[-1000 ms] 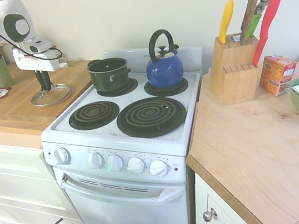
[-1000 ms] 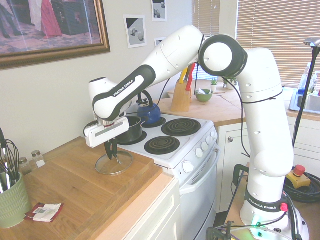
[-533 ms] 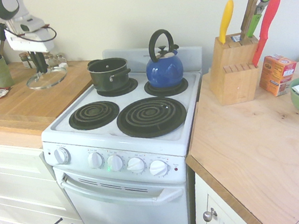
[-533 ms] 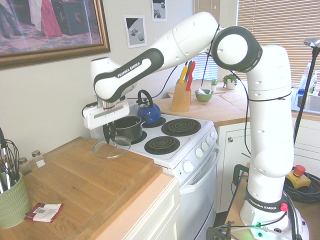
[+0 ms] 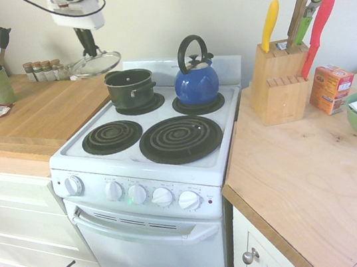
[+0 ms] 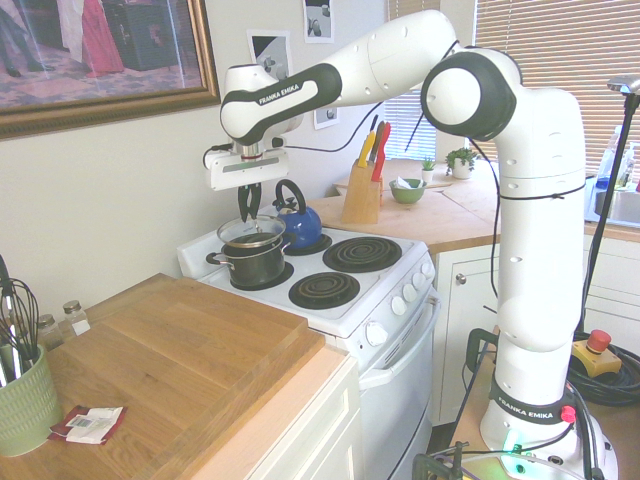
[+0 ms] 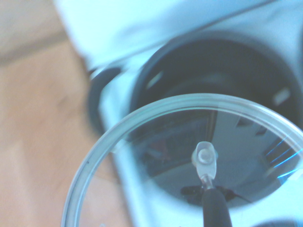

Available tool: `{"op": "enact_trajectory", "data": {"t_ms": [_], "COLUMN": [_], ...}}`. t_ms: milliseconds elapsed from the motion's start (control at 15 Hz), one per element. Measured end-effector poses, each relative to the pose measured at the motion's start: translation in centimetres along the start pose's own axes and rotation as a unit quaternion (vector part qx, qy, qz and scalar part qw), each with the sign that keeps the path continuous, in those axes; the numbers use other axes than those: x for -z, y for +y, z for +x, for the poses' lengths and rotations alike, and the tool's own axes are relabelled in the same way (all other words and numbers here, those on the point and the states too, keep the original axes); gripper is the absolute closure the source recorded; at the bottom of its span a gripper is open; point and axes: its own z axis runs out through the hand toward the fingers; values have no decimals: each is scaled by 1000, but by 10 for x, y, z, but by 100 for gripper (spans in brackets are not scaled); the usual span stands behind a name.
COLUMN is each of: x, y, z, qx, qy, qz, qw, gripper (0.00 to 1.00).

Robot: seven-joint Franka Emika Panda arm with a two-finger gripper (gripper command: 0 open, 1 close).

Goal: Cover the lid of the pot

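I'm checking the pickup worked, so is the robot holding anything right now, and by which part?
Yes. The gripper is shut on the lid, holding it by the small knob at its centre. The lid hangs in the air near the pot, not resting on it.

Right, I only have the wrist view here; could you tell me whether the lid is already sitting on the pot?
Observer: No, the lid hangs in the air, higher than the rim of the pot and off towards the wooden counter.
Operator: Is the gripper closed on it?
Observer: Yes, the gripper is shut on the lid's knob and points nearly straight down.
Operator: Is anything standing close to the pot?
Observer: A blue kettle stands on the burner beside it, apart from the pot.
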Motion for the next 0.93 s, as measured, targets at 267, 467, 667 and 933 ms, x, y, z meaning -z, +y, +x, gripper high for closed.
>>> {"op": "enact_trajectory", "data": {"t_ms": [267, 467, 667, 933], "x": [-39, -60, -67, -76], "y": [-22, -34, -41, -44], "z": [33, 46, 49, 49], "qx": [-15, -17, -13, -11], "qy": [4, 5, 5, 1], "qz": [-13, -18, -20, -22], "qw": [1000, 1000, 1000, 1000], "gripper": [100, 100, 100, 100]}}
